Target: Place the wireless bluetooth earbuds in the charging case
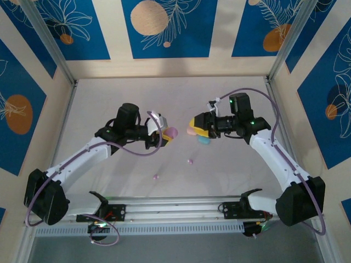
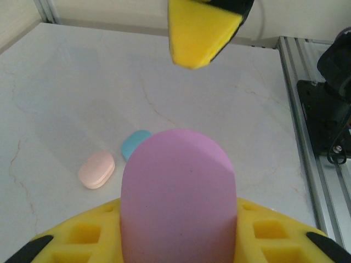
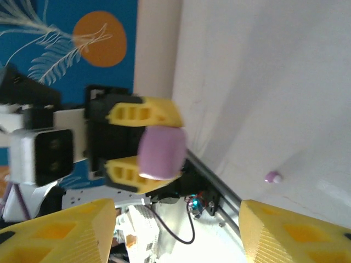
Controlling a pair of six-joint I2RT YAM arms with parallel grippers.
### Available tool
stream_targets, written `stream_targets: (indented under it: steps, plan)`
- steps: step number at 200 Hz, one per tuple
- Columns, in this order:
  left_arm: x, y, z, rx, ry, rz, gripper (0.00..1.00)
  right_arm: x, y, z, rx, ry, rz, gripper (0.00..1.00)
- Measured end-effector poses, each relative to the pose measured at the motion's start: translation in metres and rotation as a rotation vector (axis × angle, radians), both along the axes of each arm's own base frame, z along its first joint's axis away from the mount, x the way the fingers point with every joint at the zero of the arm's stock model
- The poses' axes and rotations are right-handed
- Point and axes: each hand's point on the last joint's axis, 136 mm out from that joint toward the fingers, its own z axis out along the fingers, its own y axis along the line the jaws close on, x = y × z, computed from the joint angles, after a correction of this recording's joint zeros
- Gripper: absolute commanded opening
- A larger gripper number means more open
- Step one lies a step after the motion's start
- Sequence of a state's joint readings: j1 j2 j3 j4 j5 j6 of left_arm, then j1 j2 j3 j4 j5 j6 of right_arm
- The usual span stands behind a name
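Lilac plastic sits between the yellow foam fingers (image 2: pixel 200 33) of the left gripper (image 1: pixel 168 134): it is closed on the lilac charging case (image 2: pixel 178 192) and holds it above the table (image 1: pixel 109 104), with the rounded end pointing toward the other arm. I judge that the case is kept in the air like this so that the second arm can take it over. Whether the lid is open I cannot tell, because no seam shows. The right gripper (image 3: pixel 176 216) faces this case from a short way off; its jaws stand wide apart and nothing is between them. Two earbuds (image 1: pixel 190 161) lie loose on the table, nearer to the arm bases than both grippers, one below the gap between the grippers and the other more to the left. They are well apart from the lilac charging case, so as far as the pictures show none is inserted. A pink case (image 2: pixel 96 170) and a blue case (image 2: pixel 134 143) lie side by side on the table, under the right gripper in the top view, probably waiting for their own buds. The next step, in my judgement, needs the free right gripper to take the lilac case from the left one.
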State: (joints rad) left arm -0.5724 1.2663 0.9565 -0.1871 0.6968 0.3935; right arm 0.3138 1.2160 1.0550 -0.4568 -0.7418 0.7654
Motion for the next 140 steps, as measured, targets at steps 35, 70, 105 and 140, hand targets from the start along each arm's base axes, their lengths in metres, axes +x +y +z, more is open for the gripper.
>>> stream_targets:
  steps: [35,70,105,140]
  plan:
    - [-0.001,-0.001,0.003,0.026,-0.047,0.028,0.30,-0.009,0.021,0.011,-0.004,-0.012,0.071,0.63]
    - [0.021,0.006,0.009,0.052,-0.017,0.229,0.25,-0.003,0.024,-0.005,-0.071,0.002,0.034,0.62]
    - [0.061,0.021,0.023,-0.044,0.219,0.595,0.23,0.011,0.007,-0.014,-0.148,-0.144,-0.114,0.61]
    - [0.071,0.039,0.019,-0.300,0.533,0.892,0.19,0.003,0.002,-0.026,-0.185,-0.403,-0.189,0.61]
